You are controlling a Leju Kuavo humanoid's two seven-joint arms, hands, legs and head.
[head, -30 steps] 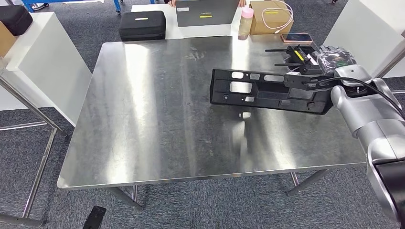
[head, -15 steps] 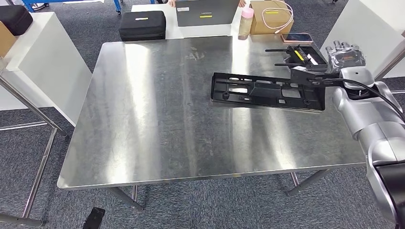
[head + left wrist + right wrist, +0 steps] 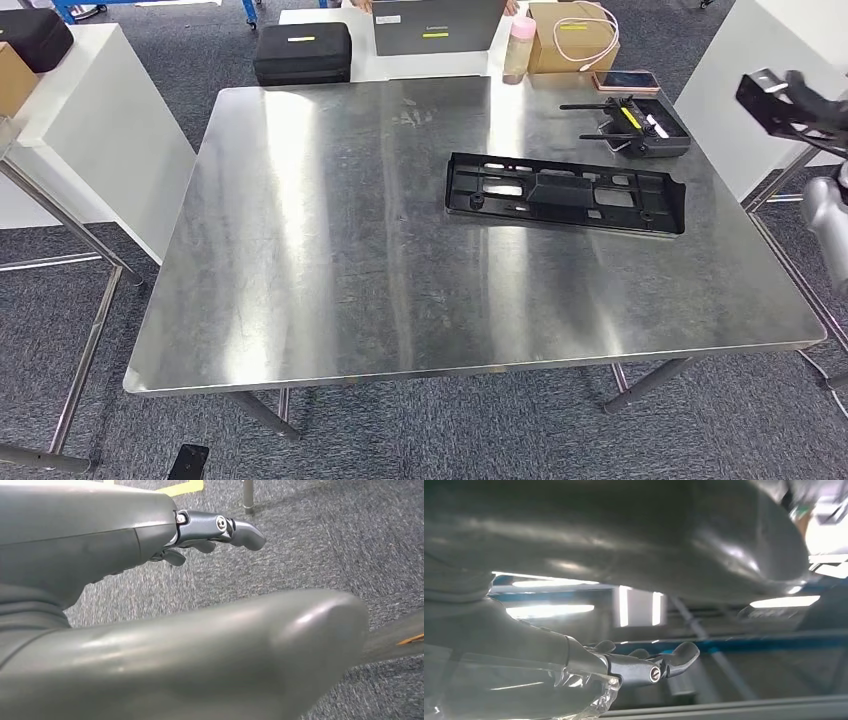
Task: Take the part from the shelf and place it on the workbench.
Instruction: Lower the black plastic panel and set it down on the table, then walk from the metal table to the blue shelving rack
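**Part lies flat on the counter, right robot hand clear of it**

The black part (image 3: 566,193) rests on the counter (image 3: 330,250), right of centre, its long axis running left-right. The right robot hand (image 3: 790,100) is raised off the counter's far right edge, fingers apart, holding nothing. The left robot hand (image 3: 150,595) hangs over the floor, empty, fingers loosely extended.

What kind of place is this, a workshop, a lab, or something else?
Most likely a robotics lab or workshop test area. A bare steel workbench on metal legs stands on grey carpet, a black plastic part lies flat on it, and a laptop and a black case sit on a white table behind.
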